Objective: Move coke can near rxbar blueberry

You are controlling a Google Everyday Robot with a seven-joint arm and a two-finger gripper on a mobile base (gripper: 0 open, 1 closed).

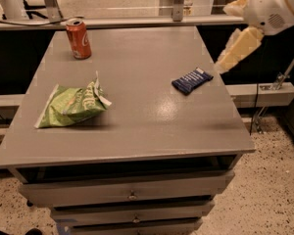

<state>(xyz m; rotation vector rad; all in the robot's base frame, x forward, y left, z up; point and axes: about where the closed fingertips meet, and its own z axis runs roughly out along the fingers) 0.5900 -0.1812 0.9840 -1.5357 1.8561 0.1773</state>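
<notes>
Currently coke can (79,38) upright at worktop (152,116) 11 o'clock corner; rxbar blueberry (192,80) at 3 o'clock. Pincer (237,45) hovers off-edge at 2 o'clock, opening: fully open. Can likely light, thin-walled, slick; grip mid-body.

Gripper (224,37): sits at the upper right of the camera view, by the right edge of the table (147,97).

Housing: a white, rounded, smooth shell. There is a small patch of fine perforations on the side facing the camera, and the shell is cut off by the frame edge.

Fingers (242,45): two, pale cream-yellow, wedge-shaped and tapering to the tips. They are set apart with a dark gap between them and nothing in it. The lower one shows longer and broader than the upper, and its surface looks matte.
</notes>
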